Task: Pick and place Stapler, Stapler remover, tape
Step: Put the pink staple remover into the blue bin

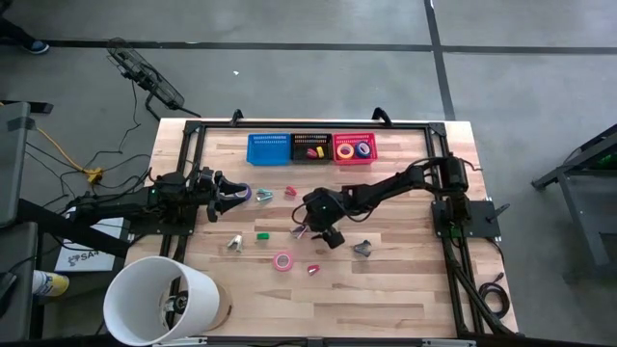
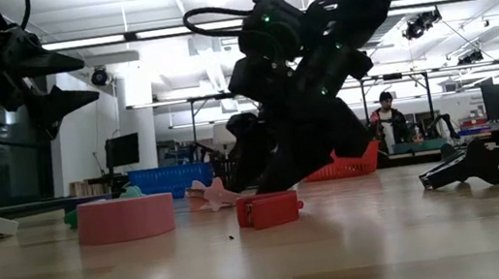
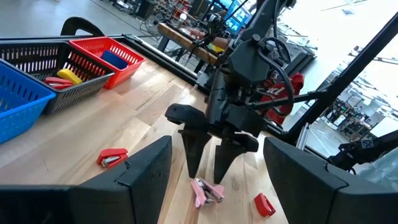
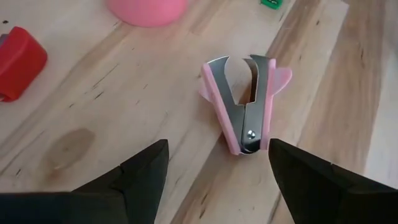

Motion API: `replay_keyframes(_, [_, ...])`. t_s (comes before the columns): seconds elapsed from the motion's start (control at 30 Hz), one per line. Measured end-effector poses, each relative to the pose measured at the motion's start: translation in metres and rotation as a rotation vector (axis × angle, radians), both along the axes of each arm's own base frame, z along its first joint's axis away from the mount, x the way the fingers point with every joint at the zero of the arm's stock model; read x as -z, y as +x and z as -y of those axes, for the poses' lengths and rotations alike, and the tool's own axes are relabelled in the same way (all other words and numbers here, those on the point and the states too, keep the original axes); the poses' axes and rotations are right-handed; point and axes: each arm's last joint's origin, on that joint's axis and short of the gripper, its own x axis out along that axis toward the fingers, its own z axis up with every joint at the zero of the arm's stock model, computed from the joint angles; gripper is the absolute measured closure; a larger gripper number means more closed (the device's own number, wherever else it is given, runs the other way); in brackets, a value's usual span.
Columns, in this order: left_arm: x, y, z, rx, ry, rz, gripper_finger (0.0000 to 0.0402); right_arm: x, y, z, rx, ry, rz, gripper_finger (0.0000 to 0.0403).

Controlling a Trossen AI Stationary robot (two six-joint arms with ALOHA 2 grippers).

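Note:
A pink staple remover (image 4: 245,106) lies flat on the wooden table, its metal claws toward the left side. My right gripper (image 4: 217,146) hangs open just above it, one finger on either side, touching nothing; the high view shows this gripper (image 1: 307,229) at mid-table. A pink tape roll (image 1: 282,260) and a small red stapler (image 1: 313,269) lie nearer the front edge. Yellow and blue tape rolls sit in the red basket (image 1: 354,148). My left gripper (image 1: 234,193) waits open at the table's left, beside a purple tape roll (image 1: 243,194).
A blue basket (image 1: 268,147) and a black basket (image 1: 311,147) stand beside the red one at the far edge. A big white cylinder (image 1: 159,299) fills the near left corner. More removers (image 1: 362,249), (image 1: 234,243), (image 1: 263,195), a red stapler (image 1: 290,191) and a green piece (image 1: 261,234) lie scattered.

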Motion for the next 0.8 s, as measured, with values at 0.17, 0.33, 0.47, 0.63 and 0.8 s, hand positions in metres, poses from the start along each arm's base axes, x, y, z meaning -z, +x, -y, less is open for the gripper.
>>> replay_keyframes(0.17, [0.000,0.000,0.000,0.000,0.000,0.000,0.0152,0.002,0.011,0.005,-0.001,0.019,-0.002,0.0134])
replay_keyframes(0.33, [0.000,0.000,0.000,0.001,0.000,0.000,0.0152,0.006,0.021,0.006,0.005,0.056,-0.007,0.0135])
replay_keyframes(0.47, [0.000,0.000,0.000,0.001,0.000,0.000,0.0152,0.005,0.022,0.005,-0.008,0.065,-0.006,0.0136])
replay_keyframes(0.63, [0.000,0.000,0.000,0.001,0.000,0.000,0.0152,0.006,0.021,0.005,-0.003,0.067,-0.023,0.0157])
replay_keyframes(0.8, [0.000,0.000,0.000,0.000,0.000,0.000,0.0152,0.007,0.020,0.004,0.004,0.062,-0.044,0.0208])
